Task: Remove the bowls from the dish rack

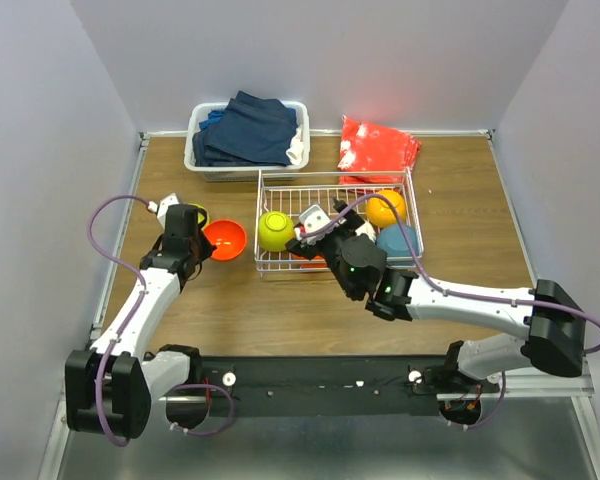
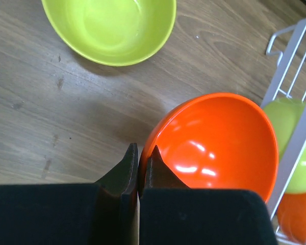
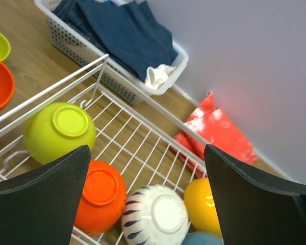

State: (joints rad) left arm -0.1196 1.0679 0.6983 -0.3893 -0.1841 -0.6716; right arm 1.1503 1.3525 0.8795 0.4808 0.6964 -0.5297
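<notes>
My left gripper (image 2: 142,153) is shut on the near rim of a red-orange bowl (image 2: 219,143), which is held upright above the wood just left of the dish rack (image 2: 290,61). A lime green bowl (image 2: 109,28) stands upright on the table beyond it. My right gripper (image 3: 147,148) hangs open above the rack (image 1: 335,173), holding nothing. Below it lie upturned bowls: a white striped one (image 3: 155,217), a red-orange one (image 3: 99,196), a lime green one (image 3: 58,130), a yellow-orange one (image 3: 201,204) and the edge of a teal one (image 3: 204,239).
A white plastic tub of dark blue clothes (image 1: 247,135) stands behind the rack at the back left. A red bag (image 1: 377,148) lies behind the rack at the back right. Grey walls close in the table on three sides.
</notes>
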